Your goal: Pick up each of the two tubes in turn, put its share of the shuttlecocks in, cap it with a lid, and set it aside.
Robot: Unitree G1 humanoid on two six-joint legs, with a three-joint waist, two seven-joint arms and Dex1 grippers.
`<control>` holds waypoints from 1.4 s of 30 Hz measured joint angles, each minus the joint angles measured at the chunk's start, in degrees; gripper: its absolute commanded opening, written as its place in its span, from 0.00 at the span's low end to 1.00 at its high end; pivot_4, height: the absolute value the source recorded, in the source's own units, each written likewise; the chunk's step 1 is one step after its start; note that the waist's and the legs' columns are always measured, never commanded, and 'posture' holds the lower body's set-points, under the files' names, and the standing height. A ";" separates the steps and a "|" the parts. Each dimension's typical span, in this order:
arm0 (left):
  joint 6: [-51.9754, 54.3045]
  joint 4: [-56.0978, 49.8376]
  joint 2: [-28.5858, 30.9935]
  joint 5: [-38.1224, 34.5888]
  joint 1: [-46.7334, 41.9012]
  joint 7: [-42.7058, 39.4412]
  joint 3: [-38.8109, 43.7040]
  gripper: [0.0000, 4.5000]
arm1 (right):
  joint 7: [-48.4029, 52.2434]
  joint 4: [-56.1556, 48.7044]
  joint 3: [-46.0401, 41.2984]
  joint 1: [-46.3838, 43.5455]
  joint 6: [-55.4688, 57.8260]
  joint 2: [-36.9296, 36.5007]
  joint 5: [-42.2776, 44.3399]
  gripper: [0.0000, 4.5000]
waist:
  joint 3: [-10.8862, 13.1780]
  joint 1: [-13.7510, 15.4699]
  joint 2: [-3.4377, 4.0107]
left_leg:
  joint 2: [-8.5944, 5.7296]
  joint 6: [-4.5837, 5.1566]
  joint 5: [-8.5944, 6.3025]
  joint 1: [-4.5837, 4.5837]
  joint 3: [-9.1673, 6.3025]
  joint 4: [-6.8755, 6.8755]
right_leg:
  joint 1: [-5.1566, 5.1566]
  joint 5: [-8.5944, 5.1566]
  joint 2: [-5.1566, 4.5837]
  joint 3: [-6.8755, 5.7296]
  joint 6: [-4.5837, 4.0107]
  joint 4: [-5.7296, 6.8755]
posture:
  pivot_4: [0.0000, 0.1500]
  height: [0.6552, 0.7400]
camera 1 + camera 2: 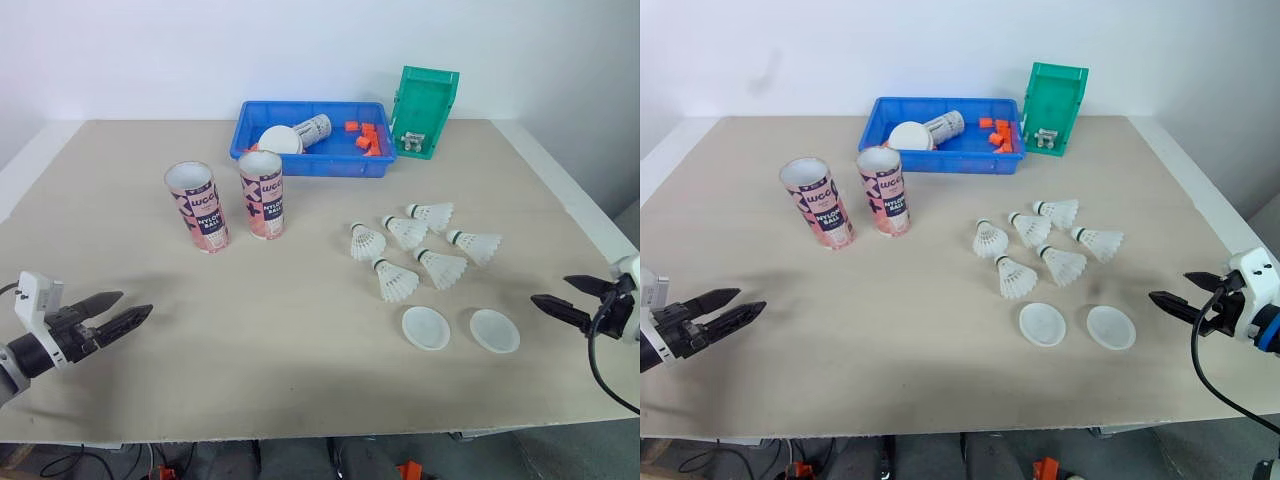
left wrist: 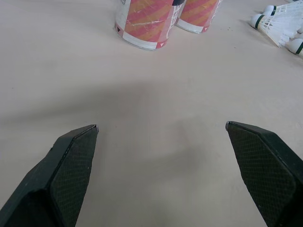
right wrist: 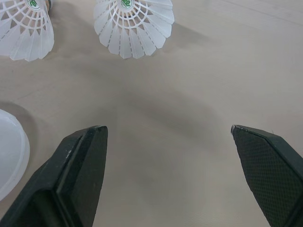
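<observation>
Two pink-patterned tubes stand upright and uncapped at the table's left middle, one (image 1: 198,206) left of the other (image 1: 262,194). Several white shuttlecocks (image 1: 415,248) lie in a loose cluster right of centre. Nearer the front edge, two round white lids (image 1: 425,327) (image 1: 494,330) lie side by side. My left gripper (image 1: 122,310) is open low at the front left, well short of the tubes (image 2: 143,23). My right gripper (image 1: 555,295) is open at the front right, just right of the lids, with two shuttlecocks (image 3: 134,23) ahead of it.
A blue tray (image 1: 313,160) at the back holds a lying tube, a white lid and orange pieces. A green bin (image 1: 424,110) leans beside it at the right. The table's front edge runs well below both grippers.
</observation>
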 measured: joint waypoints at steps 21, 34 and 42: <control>-0.42 0.50 0.00 0.54 -0.49 -0.20 -0.43 1.00 | -0.22 -4.61 0.00 2.43 1.65 1.47 1.10 1.00 | 0.00 0.02 0.00 | 0.00 0.00 0.00 0.00 -0.01 0.00 | 0.00 0.00 0.00 0.00 0.00 0.00 | 1.00 0.57; -0.67 5.23 0.85 0.92 -0.92 -3.80 -2.00 1.00 | -0.02 -11.84 -0.15 3.58 4.84 1.69 3.84 1.00 | -0.03 0.00 0.07 | 0.00 0.00 0.00 0.01 0.00 0.00 | -0.02 0.00 0.00 0.00 0.00 0.01 | 1.00 0.57; -14.25 9.69 -1.54 6.36 -5.62 -4.06 -3.43 1.00 | -1.08 -34.78 0.09 2.20 13.88 3.92 12.20 1.00 | -0.04 0.11 0.07 | 0.00 0.00 0.00 -0.01 0.00 0.00 | 0.00 0.02 0.00 0.01 0.03 0.02 | 1.00 0.57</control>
